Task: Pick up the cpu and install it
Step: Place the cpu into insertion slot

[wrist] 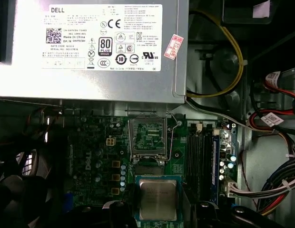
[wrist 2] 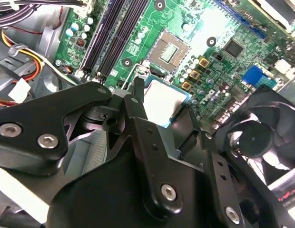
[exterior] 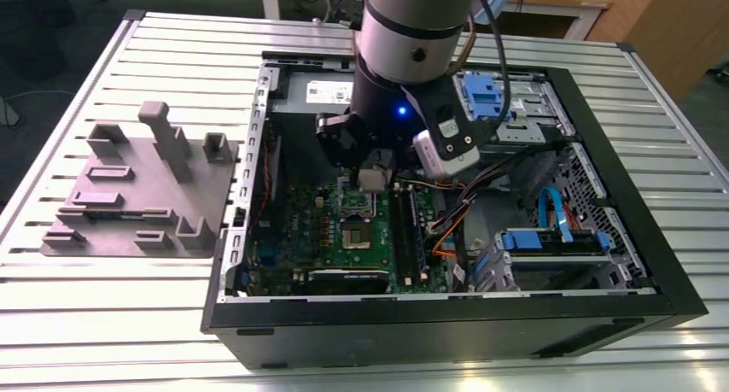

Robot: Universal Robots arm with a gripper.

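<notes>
In the exterior view, one grey moulded plate (exterior: 137, 191) lies at the exterior view's left, just beside one open computer case (exterior: 456, 324). Both rest on a slatted metal table (exterior: 68, 315). My arm descends into the case near its middle. My gripper (wrist 2: 162, 107) is clenched on the cpu (wrist: 158, 198): the chip sits flat between my two fingers (wrist 2: 138, 102), silvery top facing the first wrist view's camera. Quantity: one cpu, one socket. In both wrist views the socket (wrist: 148, 137) lies on the green board just beside the held cpu; the cpu is not seated in it. Whether the cpu touches the board I cannot tell. One grey power supply box (wrist: 90, 71) with a white label sits past the socket from the cpu. One black fan (wrist 2: 261, 137) stands near the board's edge. Toward the exterior view's right, two blue brackets (exterior: 481, 95) are mounted inside the case, well apart. Beyond the table, wooden furniture (exterior: 672, 25) stands at the exterior view's upper right.
</notes>
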